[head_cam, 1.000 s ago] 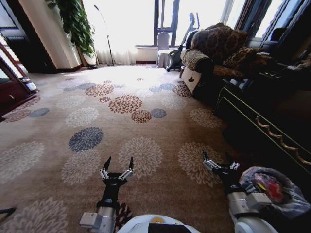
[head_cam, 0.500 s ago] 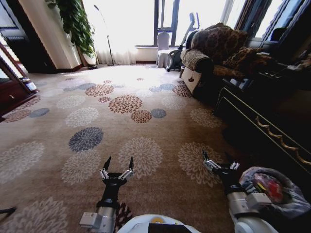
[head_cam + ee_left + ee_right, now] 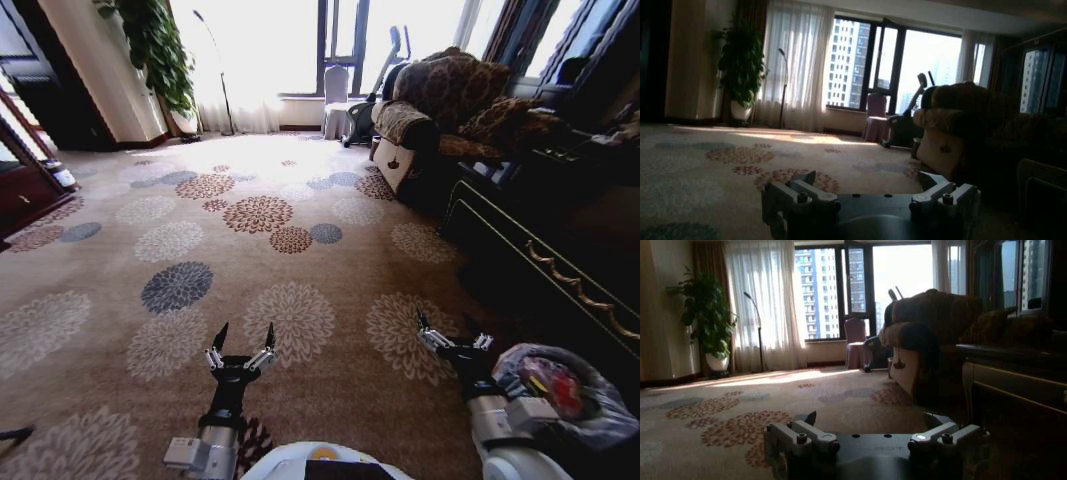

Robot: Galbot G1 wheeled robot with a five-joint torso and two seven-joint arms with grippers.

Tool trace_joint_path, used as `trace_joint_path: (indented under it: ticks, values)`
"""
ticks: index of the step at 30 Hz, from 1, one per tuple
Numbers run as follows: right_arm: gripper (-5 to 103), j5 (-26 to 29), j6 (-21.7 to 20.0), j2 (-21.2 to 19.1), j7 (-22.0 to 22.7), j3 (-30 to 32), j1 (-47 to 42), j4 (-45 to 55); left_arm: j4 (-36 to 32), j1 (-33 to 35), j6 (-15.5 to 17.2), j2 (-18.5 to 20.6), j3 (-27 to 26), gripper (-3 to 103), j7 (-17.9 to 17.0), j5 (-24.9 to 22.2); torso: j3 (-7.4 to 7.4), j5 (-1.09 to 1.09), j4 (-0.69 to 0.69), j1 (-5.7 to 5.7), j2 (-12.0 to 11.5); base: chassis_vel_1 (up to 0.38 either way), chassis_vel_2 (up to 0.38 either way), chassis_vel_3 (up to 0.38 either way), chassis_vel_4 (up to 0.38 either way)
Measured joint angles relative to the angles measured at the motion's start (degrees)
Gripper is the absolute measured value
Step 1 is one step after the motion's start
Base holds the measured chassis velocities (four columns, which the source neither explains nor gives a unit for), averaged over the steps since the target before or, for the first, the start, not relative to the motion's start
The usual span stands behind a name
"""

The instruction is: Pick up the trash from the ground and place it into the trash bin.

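Spread across most of the head view: a patterned carpet (image 3: 260, 260) with round floral medallions in brown, cream and blue-grey. Filled the upper right: a dark brown armchair (image 3: 440, 110) draped with cushions, and below it along the right edge a dark cabinet (image 3: 540, 270) with gold trim. Stood in the upper left corner: a tall leafy potted plant (image 3: 155, 45) by sheer curtains and a bright window.

Sat at the lower right corner of the head view: the trash bin (image 3: 565, 400), round and upright, mouth facing up, ruffled translucent liner around its rim. Lay inside it: a red-and-white piece of trash (image 3: 548, 385), long axis not clear.

Hung low at lower centre-left, above the carpet: the left gripper (image 3: 240, 345), fingers spread wide into a V pointing toward the top of the frame, nothing between them. Hung at lower right, just beside the bin's left edge: the right gripper (image 3: 452, 338), fingers likewise parted and empty, pointing up-frame. Confirmed by both wrist views: spread jaw bases, nothing held.
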Motion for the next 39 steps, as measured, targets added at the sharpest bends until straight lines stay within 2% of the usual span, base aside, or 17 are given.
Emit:
trace_joint_path:
  ticks: [39]
  values:
    - [100,0.0,0.0,0.0,0.0,0.0,0.0,0.0,0.0,0.0,0.0,0.0,0.0,100,0.0,0.0,0.00,0.00,0.00,0.00,0.0,0.000,0.000,0.000,0.000]
